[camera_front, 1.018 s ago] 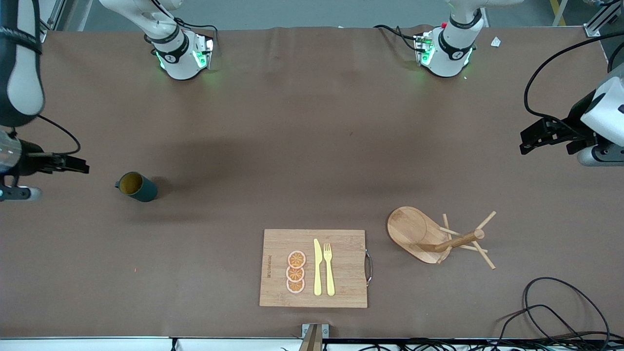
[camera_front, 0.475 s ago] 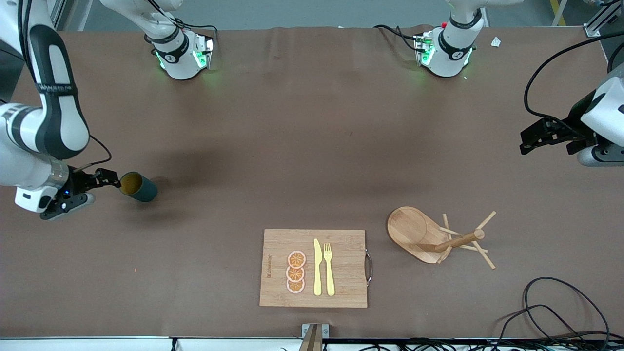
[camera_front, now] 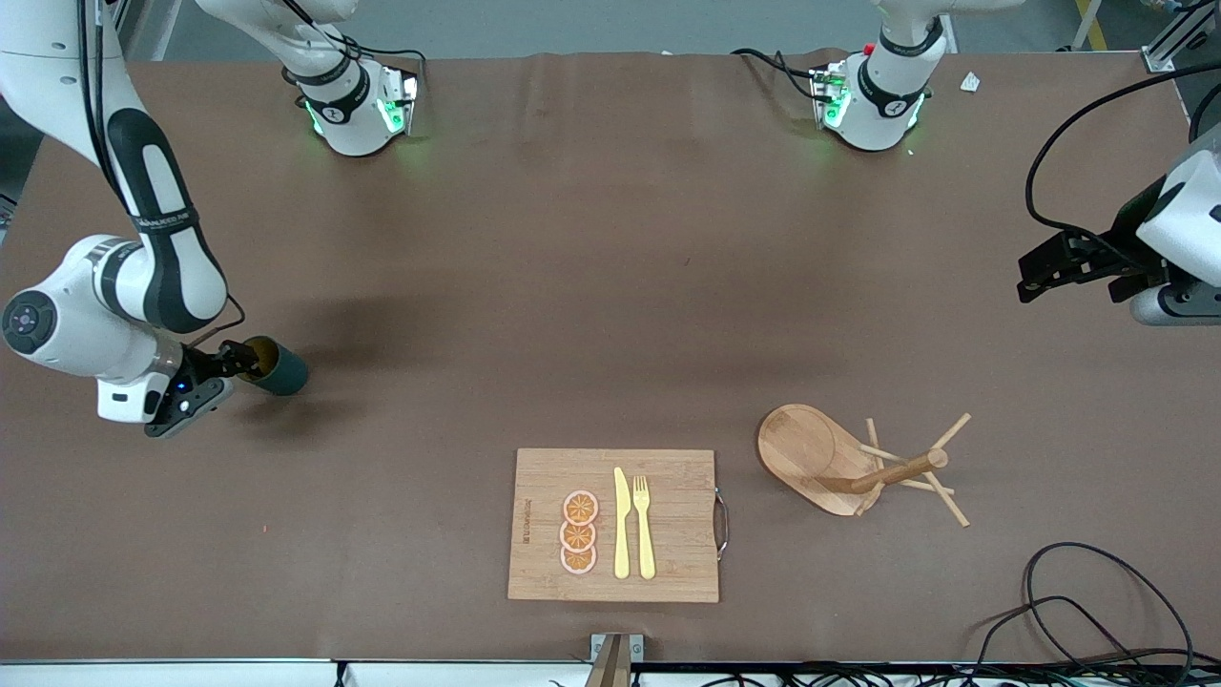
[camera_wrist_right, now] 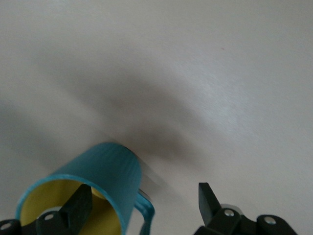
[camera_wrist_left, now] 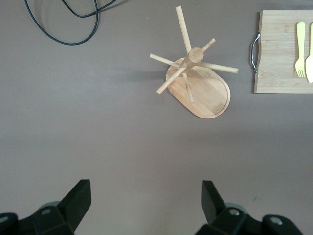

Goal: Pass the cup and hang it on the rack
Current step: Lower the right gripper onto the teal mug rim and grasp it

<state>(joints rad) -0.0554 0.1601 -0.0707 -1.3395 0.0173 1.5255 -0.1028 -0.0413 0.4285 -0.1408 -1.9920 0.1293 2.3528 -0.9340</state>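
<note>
The dark teal cup (camera_front: 281, 372) stands upright near the right arm's end of the table, its tan-yellow mouth facing my right gripper (camera_front: 238, 361). In the right wrist view the right gripper (camera_wrist_right: 144, 203) is open, with one finger inside the cup (camera_wrist_right: 105, 169) mouth and the other outside, past the handle. The wooden rack (camera_front: 858, 463) stands on its oval base toward the left arm's end. My left gripper (camera_front: 1035, 272) waits open and empty in the air at that end; in its wrist view (camera_wrist_left: 146, 200) the rack (camera_wrist_left: 198, 81) shows below it.
A bamboo cutting board (camera_front: 668, 477) with orange slices (camera_front: 579, 532), a yellow knife (camera_front: 620, 523) and a fork (camera_front: 645, 525) lies near the front camera edge, beside the rack. It also shows in the left wrist view (camera_wrist_left: 276, 49). A black cable (camera_front: 1078, 601) lies near the rack.
My right arm has swung in from the table's end and brought its gripper up to the cup's mouth. The cup has stayed in place. The left arm has not moved.
</note>
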